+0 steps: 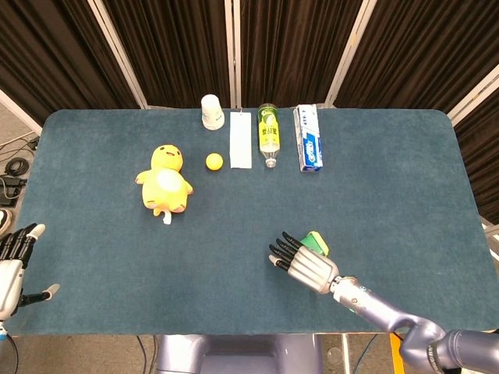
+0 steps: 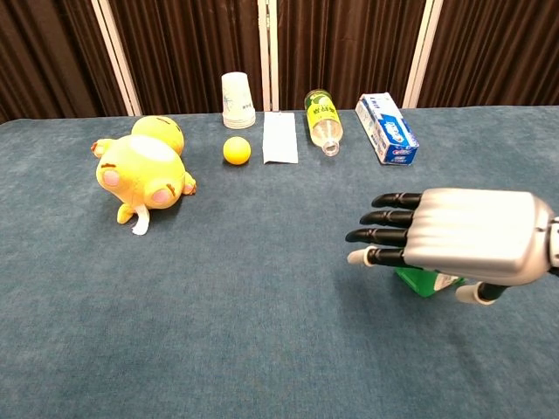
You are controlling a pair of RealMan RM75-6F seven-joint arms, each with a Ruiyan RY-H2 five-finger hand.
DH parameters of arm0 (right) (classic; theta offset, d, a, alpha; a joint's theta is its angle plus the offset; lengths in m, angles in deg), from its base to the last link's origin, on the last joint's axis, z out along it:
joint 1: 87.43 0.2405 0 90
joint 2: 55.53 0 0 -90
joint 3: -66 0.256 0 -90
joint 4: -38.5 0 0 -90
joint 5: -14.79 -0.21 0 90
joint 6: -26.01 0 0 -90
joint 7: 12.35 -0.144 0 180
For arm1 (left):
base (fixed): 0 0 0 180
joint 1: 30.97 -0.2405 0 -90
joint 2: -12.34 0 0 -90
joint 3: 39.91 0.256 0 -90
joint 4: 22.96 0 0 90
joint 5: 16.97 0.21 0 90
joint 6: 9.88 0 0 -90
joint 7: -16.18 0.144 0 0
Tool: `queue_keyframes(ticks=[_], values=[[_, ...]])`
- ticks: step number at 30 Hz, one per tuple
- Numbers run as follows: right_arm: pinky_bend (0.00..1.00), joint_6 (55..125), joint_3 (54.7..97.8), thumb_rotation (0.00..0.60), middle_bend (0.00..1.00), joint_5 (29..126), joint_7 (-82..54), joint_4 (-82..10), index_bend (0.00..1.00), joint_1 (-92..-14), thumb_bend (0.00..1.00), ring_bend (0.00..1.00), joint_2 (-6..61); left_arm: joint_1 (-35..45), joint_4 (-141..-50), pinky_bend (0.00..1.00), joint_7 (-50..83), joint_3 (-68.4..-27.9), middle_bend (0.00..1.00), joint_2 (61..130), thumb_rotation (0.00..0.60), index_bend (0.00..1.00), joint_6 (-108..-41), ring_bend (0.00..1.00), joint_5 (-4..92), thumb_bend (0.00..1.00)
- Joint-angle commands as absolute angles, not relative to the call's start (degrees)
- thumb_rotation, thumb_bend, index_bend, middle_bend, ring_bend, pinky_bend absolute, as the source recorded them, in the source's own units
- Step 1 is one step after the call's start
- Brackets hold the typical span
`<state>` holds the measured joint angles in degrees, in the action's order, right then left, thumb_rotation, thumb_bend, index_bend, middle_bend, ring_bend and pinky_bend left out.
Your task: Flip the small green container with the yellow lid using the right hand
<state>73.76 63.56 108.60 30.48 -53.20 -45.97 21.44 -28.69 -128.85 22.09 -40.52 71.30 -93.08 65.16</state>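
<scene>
The small green container with its yellow lid sits on the blue table near the front right; in the head view its yellow edge peeks out just beyond my right hand. In the chest view the right hand hangs in front of and above the container and hides most of it, leaving only a green strip showing beneath the palm. The fingers are stretched out flat and apart, pointing left, and hold nothing. My left hand is held above the table's front left corner with its fingers spread and nothing in it.
A yellow plush duck lies at the left centre. Along the back stand a stack of white cups, an orange ball, a white strip, a lying bottle and a blue-white box.
</scene>
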Motion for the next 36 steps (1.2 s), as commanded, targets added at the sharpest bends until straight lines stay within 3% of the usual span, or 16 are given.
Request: queue_keyframes(ticks=[1, 6, 10, 14, 17, 24, 30, 36], values=[[0.11, 71.43, 64.71, 0.6, 0.02, 105.56, 35.02, -52.37, 0.0, -45.4, 0.13, 0.0, 23.18, -28.61, -128.72, 0.0, 21.96, -40.48, 0.0, 71.29, 0.6, 0.0, -92.82, 0.0, 65.03, 0.0], [0.27, 71.1, 64.94, 0.6, 0.17, 104.15, 40.21, -50.19, 0.11, -45.24, 0.19, 0.06, 24.15, -28.57, -128.69, 0.0, 22.14, -40.35, 0.0, 71.4, 0.6, 0.0, -92.81, 0.0, 65.24, 0.0], [0.49, 71.84, 64.86, 0.6, 0.39, 104.42, 41.93, -48.65, 0.31, -45.31, 0.39, 0.28, 24.56, -28.59, -128.72, 0.0, 22.25, -40.33, 0.0, 71.46, 0.6, 0.0, -92.84, 0.0, 65.24, 0.0], [0.58, 73.67, 64.66, 0.6, 0.51, 106.05, 40.63, -47.47, 0.42, -45.47, 0.55, 0.4, 24.83, -28.59, -128.75, 0.0, 22.57, -40.24, 0.0, 71.59, 0.6, 0.0, -92.85, 0.0, 65.32, 0.0], [0.59, 76.95, 64.08, 0.6, 0.53, 109.8, 35.39, -46.12, 0.45, -45.43, 0.62, 0.42, 24.71, -28.55, -128.76, 0.0, 22.89, -40.21, 0.0, 71.76, 0.6, 0.0, -92.77, 0.0, 65.25, 0.0], [0.59, 84.65, 65.41, 0.6, 0.53, 110.77, 13.79, -46.08, 0.46, -46.63, 0.63, 0.43, 24.84, -28.55, -128.81, 0.0, 23.04, -40.1, 0.0, 71.88, 0.6, 0.0, -92.75, 0.0, 65.31, 0.0], [0.59, 86.6, 67.43, 0.6, 0.53, 106.06, -9.76, -47.7, 0.5, -47.96, 0.64, 0.43, 25.31, -28.66, -128.98, 0.0, 23.15, -40.07, 0.0, 71.92, 0.6, 0.0, -93.23, 0.0, 65.76, 0.0], [0.59, 86.74, 67.45, 0.6, 0.53, 104.34, -20.78, -46.14, 0.5, -49.01, 0.67, 0.43, 26.18, -28.72, -128.99, 0.0, 22.9, -40.0, 0.0, 71.84, 0.6, 0.0, -93.29, 0.0, 65.88, 0.0]])
